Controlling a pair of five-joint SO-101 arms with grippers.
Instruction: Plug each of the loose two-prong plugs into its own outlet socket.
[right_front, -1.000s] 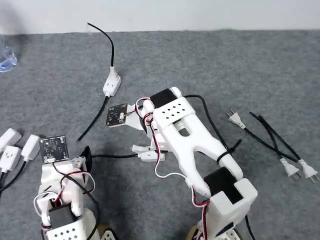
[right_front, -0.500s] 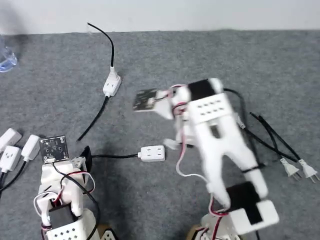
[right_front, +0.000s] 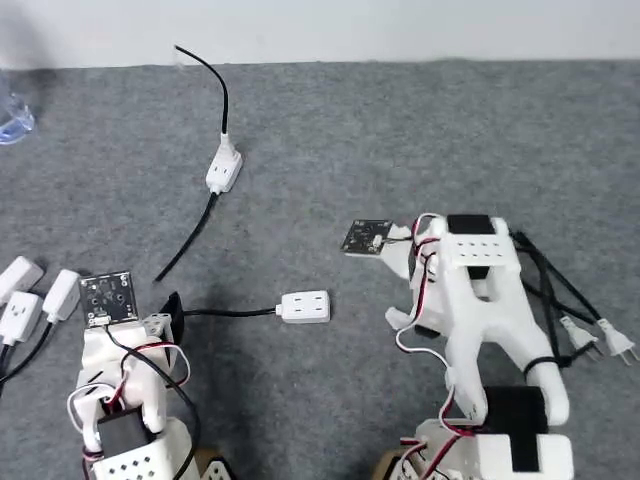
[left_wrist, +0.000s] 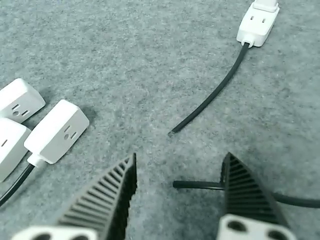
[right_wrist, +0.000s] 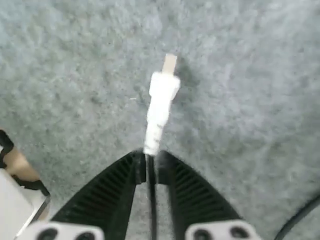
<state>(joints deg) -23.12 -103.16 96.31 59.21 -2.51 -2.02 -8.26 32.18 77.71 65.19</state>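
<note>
My right gripper is shut on the thin cord just behind a white two-prong plug, which points away over the grey carpet. In the high view the right arm stands at the right, covering that plug. A white outlet socket on a black cord lies mid-table, to the arm's left. Another outlet lies farther back with a plug in it. My left gripper is open near the front left with nothing between its fingers, beside three white outlets.
Two more loose plugs on black cords lie at the right edge, close to the right arm. A black cord runs across the carpet ahead of the left gripper. A clear object sits at the far left.
The right arm has swung from the middle outlet over to the right side, leaving that outlet uncovered. The left arm has not moved.
</note>
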